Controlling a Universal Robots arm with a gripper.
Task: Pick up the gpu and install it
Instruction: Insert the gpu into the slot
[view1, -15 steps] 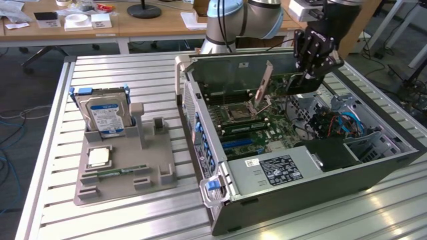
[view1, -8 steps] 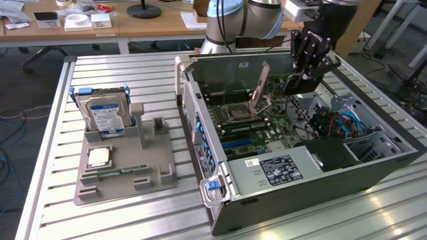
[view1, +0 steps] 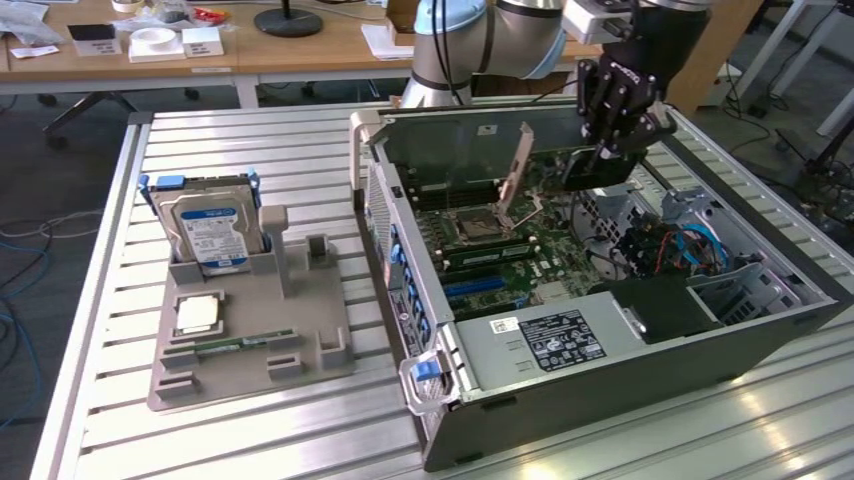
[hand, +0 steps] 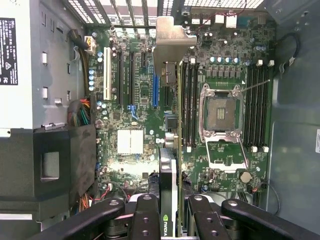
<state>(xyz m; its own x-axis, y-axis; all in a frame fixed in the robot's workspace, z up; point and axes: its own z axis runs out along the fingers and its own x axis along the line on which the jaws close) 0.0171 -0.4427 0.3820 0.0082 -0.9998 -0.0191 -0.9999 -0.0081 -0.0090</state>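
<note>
slatted metal counter (view1: 267, 150) is filling the foreground, pale and ridged. nearest on it, toward the exterior view's left, a grey moulded holder (view1: 247, 365) is lying flat, carrying a small silver chip (view1: 198, 314) and, behind that, a silver hard drive (view1: 207, 235) with a blue label standing upright in its slot.

just beside the holder, toward the exterior view's right, an open computer case (view1: 667, 370) is lying on its side, showing a green motherboard (view1: 514, 255) (hand: 135, 100) with a bare processor socket (view1: 478, 225) (hand: 222, 112) and a grey power supply (view1: 554, 340) at the near end.

over the far part of the case, the black gripper (view1: 607, 150) (hand: 175, 222) is reaching down. its fingers (hand: 145, 215) are closing partway, clamping the gpu (view1: 597, 172) (hand: 169, 175) from both sides. the gpu is hanging on edge above the motherboard, with its silver bracket (hand: 172, 42) pointing toward the case's vented wall. whether its lower edge is touching a slot cannot be told.

behind, the robot arm (view1: 494, 40) is rising, and a wooden counter (view1: 267, 60) with small boxes is standing at the back.
</note>
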